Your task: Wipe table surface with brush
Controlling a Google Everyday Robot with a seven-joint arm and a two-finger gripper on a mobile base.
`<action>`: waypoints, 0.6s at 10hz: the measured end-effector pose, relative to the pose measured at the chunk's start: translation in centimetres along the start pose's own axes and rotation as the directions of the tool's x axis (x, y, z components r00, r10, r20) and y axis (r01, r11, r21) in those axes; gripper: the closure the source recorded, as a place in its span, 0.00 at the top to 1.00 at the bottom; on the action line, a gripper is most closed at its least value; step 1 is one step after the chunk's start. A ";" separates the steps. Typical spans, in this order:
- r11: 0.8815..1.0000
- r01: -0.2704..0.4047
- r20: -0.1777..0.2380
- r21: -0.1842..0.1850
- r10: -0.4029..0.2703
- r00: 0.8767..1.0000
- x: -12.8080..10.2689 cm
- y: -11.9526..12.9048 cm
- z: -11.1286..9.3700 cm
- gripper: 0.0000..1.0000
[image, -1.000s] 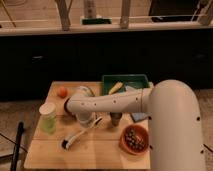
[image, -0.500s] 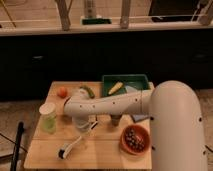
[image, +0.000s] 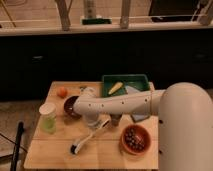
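The light tan wooden table surface (image: 55,152) fills the lower middle of the camera view. The brush (image: 86,138) lies slanted on it, white handle up to the right, small dark bristle head (image: 73,149) down at the left front touching the wood. My white arm reaches in from the right, and my gripper (image: 98,122) sits at the upper end of the brush handle, above the table's middle.
A green tray (image: 131,79) with a yellow item stands at the back. A dark bowl (image: 70,106) and an orange fruit (image: 61,92) are at the back left. A green-tinted cup (image: 48,118) is at the left. An orange bowl (image: 135,140) of dark round pieces sits at the front right.
The brush head has moved right across the table, toward the middle, with my gripper shifting slightly to the right too.
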 end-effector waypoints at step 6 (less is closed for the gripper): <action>0.995 0.058 0.057 0.084 -0.062 0.996 -3.9 -5.3 0.1 0.00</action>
